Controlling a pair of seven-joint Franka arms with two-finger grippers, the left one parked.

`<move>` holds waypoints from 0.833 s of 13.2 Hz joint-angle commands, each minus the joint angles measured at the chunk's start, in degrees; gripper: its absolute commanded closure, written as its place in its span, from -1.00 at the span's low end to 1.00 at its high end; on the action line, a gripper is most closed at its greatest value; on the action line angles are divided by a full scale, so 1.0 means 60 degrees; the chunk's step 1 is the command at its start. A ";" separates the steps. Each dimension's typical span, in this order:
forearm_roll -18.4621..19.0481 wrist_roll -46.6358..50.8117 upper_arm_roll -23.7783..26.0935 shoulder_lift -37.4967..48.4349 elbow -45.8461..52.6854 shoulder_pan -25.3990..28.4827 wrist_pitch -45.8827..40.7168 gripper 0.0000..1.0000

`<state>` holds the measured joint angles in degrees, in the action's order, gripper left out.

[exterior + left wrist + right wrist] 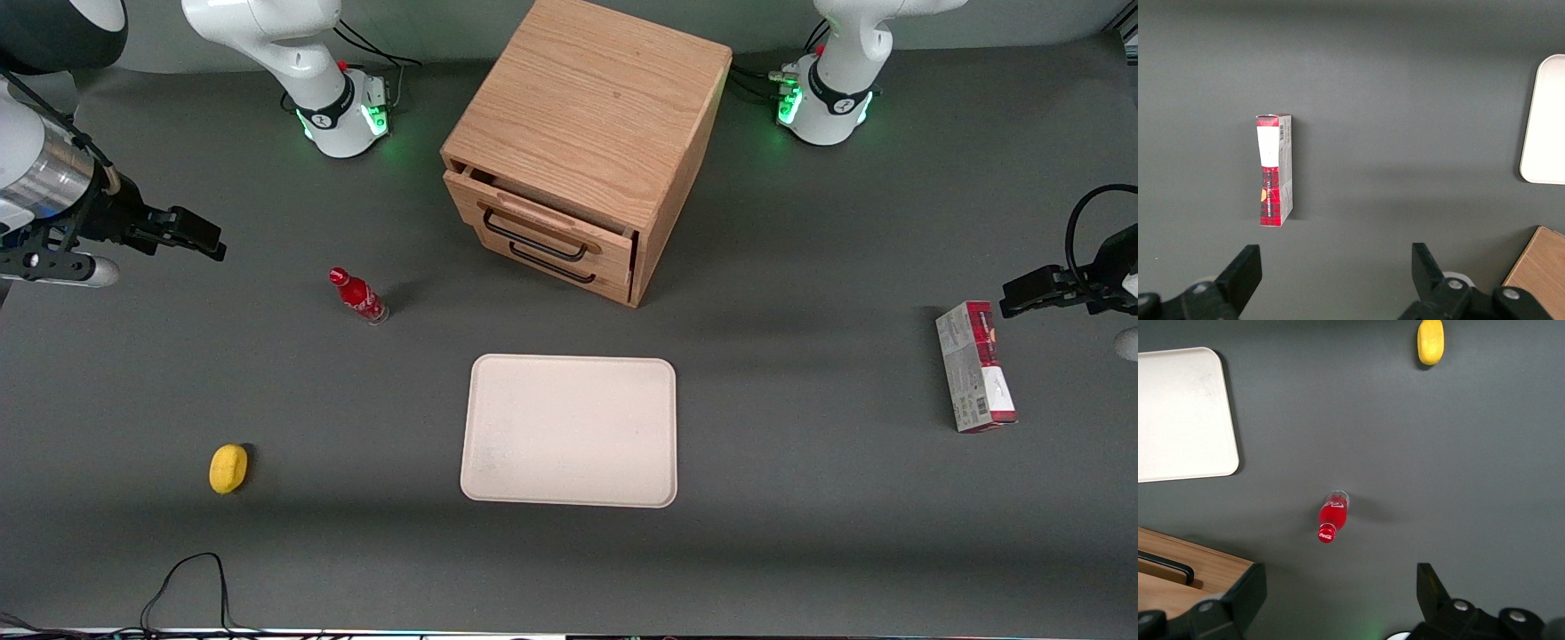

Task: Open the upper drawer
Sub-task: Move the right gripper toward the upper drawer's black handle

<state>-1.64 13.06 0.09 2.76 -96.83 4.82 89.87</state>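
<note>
The oak cabinet (591,107) stands in the middle of the table, farther from the front camera than the tray. Its upper drawer (533,222) has a raised wooden strip and a black wire bar handle (535,240). The drawer front stands out a little, with a dark gap along its top edge. The lower drawer (556,267) sits under it. My right gripper (209,240) is open and empty, above the table toward the working arm's end, well apart from the cabinet. In the right wrist view the gripper (1341,577) is over bare mat, beside a cabinet corner (1211,570) with a black handle.
A red bottle (358,297) lies between the gripper and the cabinet and shows in the right wrist view (1331,517). A cream tray (569,431) lies in front of the drawers. A yellow lemon (228,468) lies nearer the front camera. A red box (973,366) lies toward the parked arm's end.
</note>
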 commanded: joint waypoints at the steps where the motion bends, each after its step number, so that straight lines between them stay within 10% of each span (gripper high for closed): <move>1: -0.0239 0.0167 -0.0014 -0.0005 -0.0034 0.0075 -0.0036 -1.00; 4: -0.0254 0.0196 0.0611 -0.0865 0.0722 0.0090 0.0110 -1.00; 11: -0.0166 -0.0535 0.5253 -0.2656 0.2485 0.0104 0.0095 -1.00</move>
<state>-2.41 12.66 26.23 -11.22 -84.84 5.89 91.57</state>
